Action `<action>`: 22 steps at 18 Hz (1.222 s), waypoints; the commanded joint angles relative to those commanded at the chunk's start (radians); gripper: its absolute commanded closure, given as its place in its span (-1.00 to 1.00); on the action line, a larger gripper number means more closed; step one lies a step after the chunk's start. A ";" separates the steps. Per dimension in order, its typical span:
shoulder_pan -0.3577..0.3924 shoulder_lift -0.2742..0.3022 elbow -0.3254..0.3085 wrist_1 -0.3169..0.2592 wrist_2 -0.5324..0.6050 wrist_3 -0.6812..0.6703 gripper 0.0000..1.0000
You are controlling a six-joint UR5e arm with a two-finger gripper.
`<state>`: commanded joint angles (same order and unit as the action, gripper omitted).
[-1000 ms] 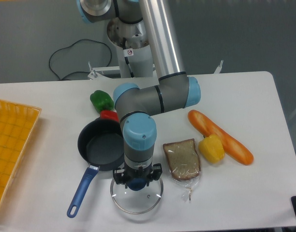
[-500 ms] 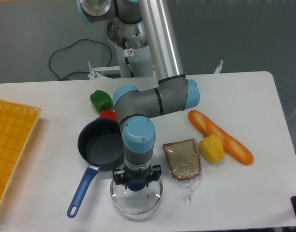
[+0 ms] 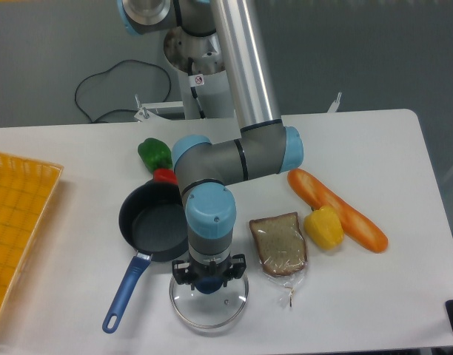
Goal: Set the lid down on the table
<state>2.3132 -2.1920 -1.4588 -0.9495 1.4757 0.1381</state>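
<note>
Gripper (image 3: 209, 282) sits right on the lid (image 3: 209, 299) knob, lid flat on the table (image 3: 389, 296); looks pinched, can't really tell.

Pan (image 3: 154, 222), peppers (image 3: 155, 154) — bread (image 3: 278, 242), baguette (image 3: 337, 209), tray (image 3: 19, 222).

Robotics lab, bare grey wall (image 3: 374, 52), black cable (image 3: 101, 85) on floor, white table (image 3: 404, 170) with toy food

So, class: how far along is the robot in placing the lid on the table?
Done: the lid is off the frying pan, low over or on the table beside it. In hand: the gripper is at its blue knob. Left: letting go and lifting clear.
</note>
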 joint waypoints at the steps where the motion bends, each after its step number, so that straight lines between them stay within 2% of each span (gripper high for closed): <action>1: 0.000 -0.003 0.002 0.000 0.000 0.000 -0.05; 22: -0.008 -0.020 0.005 0.003 0.002 0.000 -0.10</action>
<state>2.3056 -2.2120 -1.4542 -0.9465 1.4772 0.1381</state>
